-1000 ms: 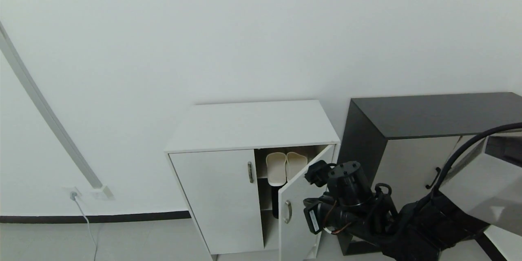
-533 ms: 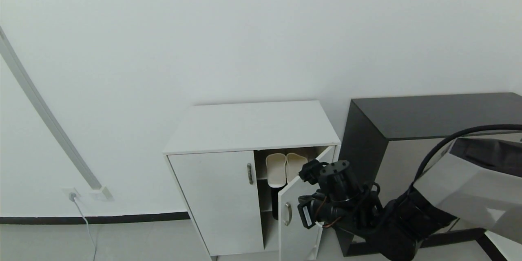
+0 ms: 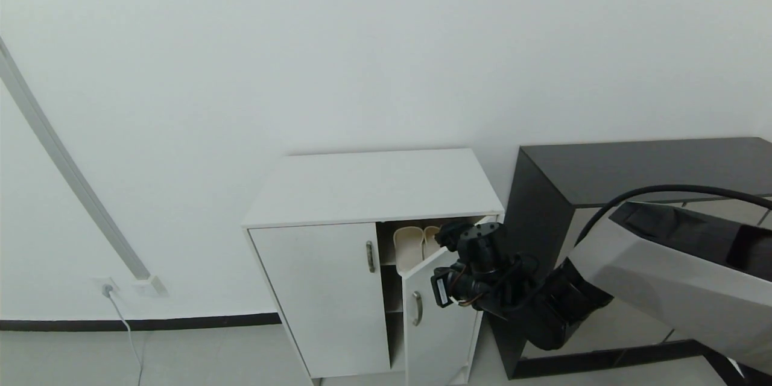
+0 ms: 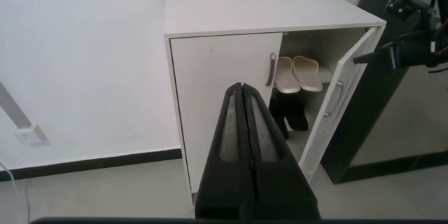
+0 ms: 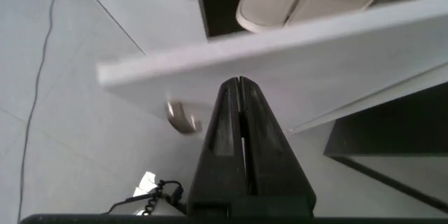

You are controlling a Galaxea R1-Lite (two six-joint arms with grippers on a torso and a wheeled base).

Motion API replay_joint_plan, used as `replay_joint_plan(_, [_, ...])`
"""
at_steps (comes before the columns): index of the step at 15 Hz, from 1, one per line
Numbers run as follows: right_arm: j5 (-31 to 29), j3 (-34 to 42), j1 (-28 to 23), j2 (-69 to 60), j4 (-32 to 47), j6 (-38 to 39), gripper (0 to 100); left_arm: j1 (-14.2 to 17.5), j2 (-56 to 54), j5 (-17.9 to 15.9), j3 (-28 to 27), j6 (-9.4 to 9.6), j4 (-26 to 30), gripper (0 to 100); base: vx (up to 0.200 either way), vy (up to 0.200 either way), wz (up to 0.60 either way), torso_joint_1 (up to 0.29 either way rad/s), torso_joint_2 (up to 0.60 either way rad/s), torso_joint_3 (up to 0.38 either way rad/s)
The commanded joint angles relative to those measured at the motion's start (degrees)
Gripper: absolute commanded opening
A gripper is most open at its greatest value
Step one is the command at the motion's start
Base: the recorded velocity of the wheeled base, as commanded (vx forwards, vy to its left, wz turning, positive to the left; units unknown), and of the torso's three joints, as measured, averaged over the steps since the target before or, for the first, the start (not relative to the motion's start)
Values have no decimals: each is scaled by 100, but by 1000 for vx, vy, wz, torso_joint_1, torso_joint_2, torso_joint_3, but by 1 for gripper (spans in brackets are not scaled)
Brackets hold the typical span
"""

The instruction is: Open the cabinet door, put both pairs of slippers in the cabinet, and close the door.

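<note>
Pushing door [image 3: 440, 319] shut near top edge — R hand [image 5: 240, 84] closed, opening abt half.

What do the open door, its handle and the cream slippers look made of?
The door looks like laminated board: matte white, flat, plain thin edge. Its handle is probably brushed metal: grey, dull sheen. The cream slippers seem moulded foam or rubber: smooth, thick, one-piece soles.

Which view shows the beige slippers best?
Left wrist view: both beige slippers show nearly whole, side by side inside the cabinet. In the head view the door covers part; the right wrist view gives their ends, close up.
</note>
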Motion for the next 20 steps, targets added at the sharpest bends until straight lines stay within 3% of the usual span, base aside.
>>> replay_joint_plan(1, [-10, -447, -123, 360, -9, 2, 0, 5, 7, 1, 1, -4, -4, 0, 0, 0, 0, 0, 0, 0])
replay_joint_plan(20, [-54, -2802, -448, 1617, 686, -16, 0, 5, 7, 71, 1, -4, -4, 0, 0, 0, 0, 0, 0, 0])
